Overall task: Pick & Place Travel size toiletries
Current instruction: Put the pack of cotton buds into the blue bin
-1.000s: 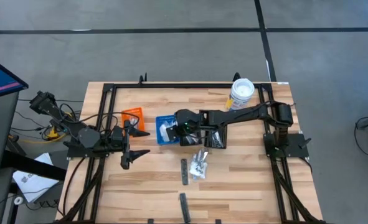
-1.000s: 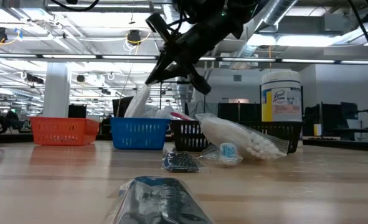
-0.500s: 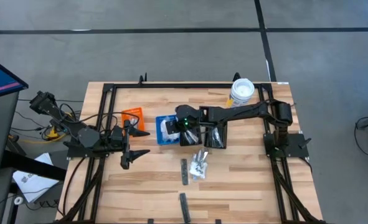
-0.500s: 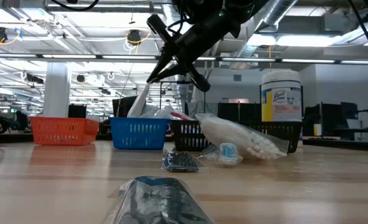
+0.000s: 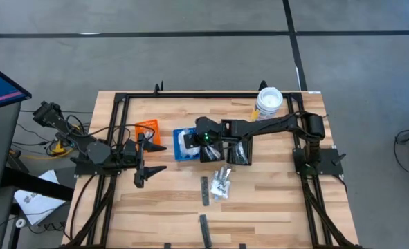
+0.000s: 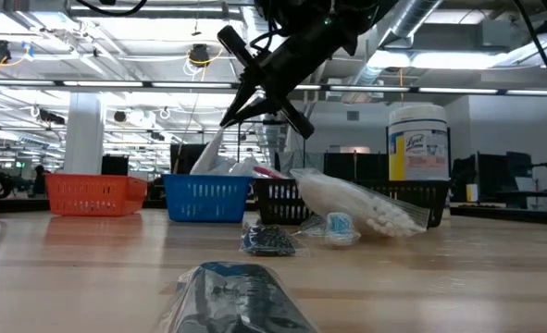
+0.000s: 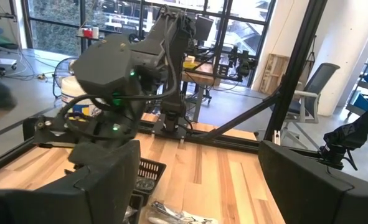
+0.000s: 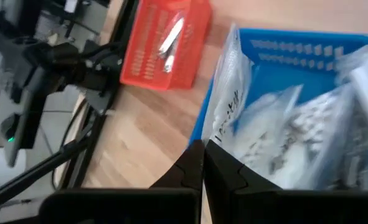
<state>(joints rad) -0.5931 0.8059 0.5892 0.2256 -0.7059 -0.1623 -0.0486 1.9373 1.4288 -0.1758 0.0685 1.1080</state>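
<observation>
High view shows the wooden table (image 5: 273, 200) with the right arm stretched across it from the right edge, its right gripper (image 5: 185, 142) hanging above the blue bin (image 5: 178, 133), fingers pinched together on a clear printed packet. Directly below those fingertips that packet (image 8: 233, 118) stands up out of the blue bin among other white packets; beside that lies the orange bin (image 8: 165, 46), holding one silvery sachet (image 8: 170, 36). Behind the gripper, toward its own arm, sits the black bin (image 6: 287, 199), and farther back the white tub (image 5: 268, 102). A loose heap of toiletries (image 5: 222, 182) lies nearer the table's front. Left gripper (image 5: 140, 173) waits well away at the left side, fingers spread and empty.
</observation>
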